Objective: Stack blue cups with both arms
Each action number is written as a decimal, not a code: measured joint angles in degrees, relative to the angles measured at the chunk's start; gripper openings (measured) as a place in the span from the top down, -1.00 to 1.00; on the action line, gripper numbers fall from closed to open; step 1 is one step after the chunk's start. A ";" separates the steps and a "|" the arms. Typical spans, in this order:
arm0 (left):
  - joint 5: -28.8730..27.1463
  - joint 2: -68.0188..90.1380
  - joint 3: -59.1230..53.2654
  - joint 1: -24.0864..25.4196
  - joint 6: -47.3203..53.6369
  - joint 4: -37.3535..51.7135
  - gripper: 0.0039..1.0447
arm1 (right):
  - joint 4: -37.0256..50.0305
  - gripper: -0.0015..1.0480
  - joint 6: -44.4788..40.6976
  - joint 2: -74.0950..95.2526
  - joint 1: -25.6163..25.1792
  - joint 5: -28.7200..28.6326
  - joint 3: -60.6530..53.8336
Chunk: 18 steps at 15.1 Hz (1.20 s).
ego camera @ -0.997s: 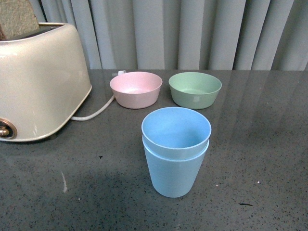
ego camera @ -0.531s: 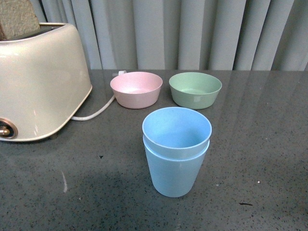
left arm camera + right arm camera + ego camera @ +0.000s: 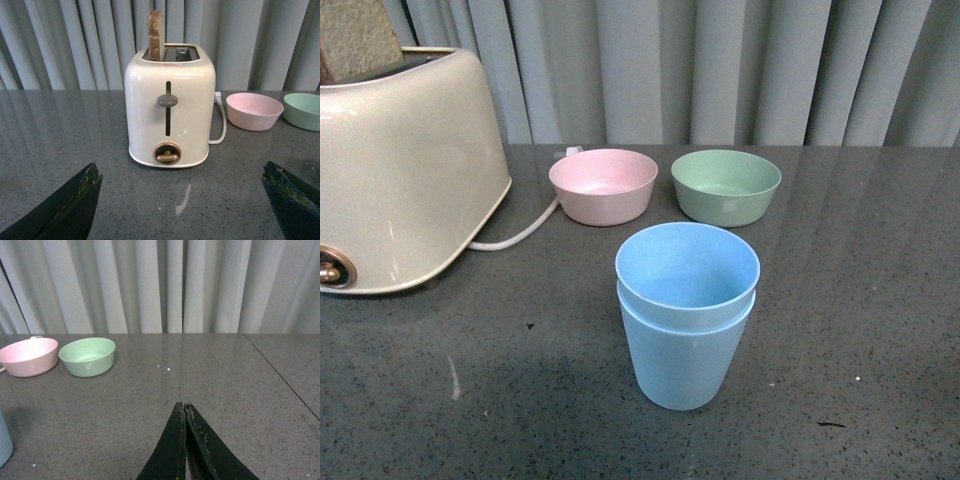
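Note:
Two light blue cups (image 3: 686, 315) stand nested, one inside the other, upright on the dark grey table in the front view, in front of the bowls. Neither arm shows in that view. In the right wrist view a sliver of the blue cups (image 3: 4, 446) shows at the picture's edge, and my right gripper (image 3: 184, 407) is shut with nothing between its fingers, well apart from the cups. My left gripper (image 3: 181, 175) stands wide open over bare table, facing the toaster; the cups are out of that view.
A cream toaster (image 3: 400, 170) with a slice of bread stands at the left, its white cord (image 3: 520, 232) trailing toward the pink bowl (image 3: 603, 185). A green bowl (image 3: 725, 186) sits beside it. Grey curtains hang behind the table's far edge.

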 joint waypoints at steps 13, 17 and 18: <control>0.02 0.00 0.00 0.00 -0.04 -0.02 -0.88 | -9.14 0.25 -0.17 -12.04 0.00 0.00 -2.23; 0.02 0.00 0.00 0.00 -0.04 -0.02 -0.88 | -9.14 -0.87 -0.17 -12.04 0.00 0.00 -2.23; 0.02 0.00 0.00 0.00 -0.04 -0.02 -0.88 | -9.14 -0.86 -0.15 -12.04 0.00 0.00 -2.23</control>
